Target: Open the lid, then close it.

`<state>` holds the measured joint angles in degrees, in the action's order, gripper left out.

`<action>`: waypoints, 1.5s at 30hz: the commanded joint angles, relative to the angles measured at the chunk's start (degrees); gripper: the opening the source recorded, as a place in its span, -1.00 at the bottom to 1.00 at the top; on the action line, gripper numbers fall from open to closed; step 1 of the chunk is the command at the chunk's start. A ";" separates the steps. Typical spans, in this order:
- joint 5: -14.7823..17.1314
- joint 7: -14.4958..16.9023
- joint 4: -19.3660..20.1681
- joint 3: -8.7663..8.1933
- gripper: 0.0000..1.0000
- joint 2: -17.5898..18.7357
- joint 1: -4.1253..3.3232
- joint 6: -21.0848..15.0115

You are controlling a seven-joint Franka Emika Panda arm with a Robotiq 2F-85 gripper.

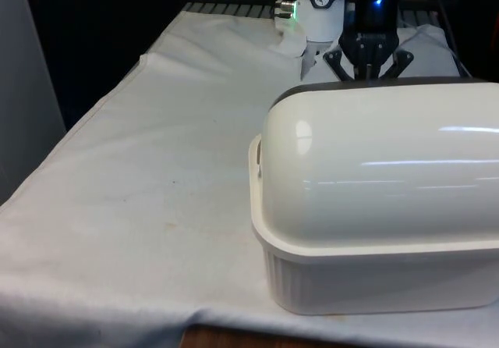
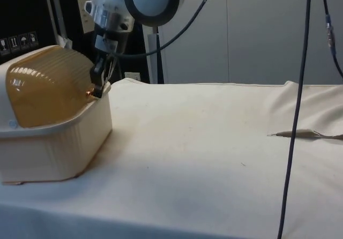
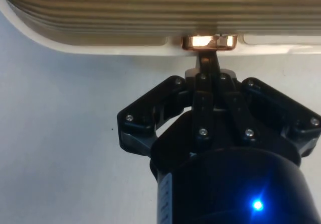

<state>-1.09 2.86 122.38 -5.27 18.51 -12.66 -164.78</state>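
A cream bread box (image 1: 374, 285) stands at the front view's right, its back turned to that camera. Its rounded roll-top lid (image 1: 374, 168) looks ribbed and amber in the side view (image 2: 48, 83) and is down against the box's rim. A small copper handle (image 3: 208, 41) sits at the lid's lower edge, next to the rim (image 3: 100, 47). My black gripper (image 3: 206, 58) is shut on that handle, fingers pressed close together. In the side view the gripper (image 2: 99, 89) hangs at the box's front edge; in the front view the gripper (image 1: 366, 71) is just behind the lid's top.
The white cloth (image 2: 203, 142) stretches flat beside the box. A dark cable (image 2: 297, 116) hangs down at the side view's right, over a crease in the cloth (image 2: 305, 134). The table's near edge (image 1: 234, 336) runs just in front of the box.
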 commanded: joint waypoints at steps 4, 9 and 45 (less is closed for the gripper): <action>0.00 0.17 0.00 0.00 -1.00 -0.63 0.00 0.00; 0.00 0.57 0.11 0.11 -1.00 -1.38 0.06 -0.34; -0.17 0.69 -2.23 0.06 -1.00 -4.98 -0.29 -0.80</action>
<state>-1.20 3.78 120.21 -5.16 13.58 -12.83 -165.01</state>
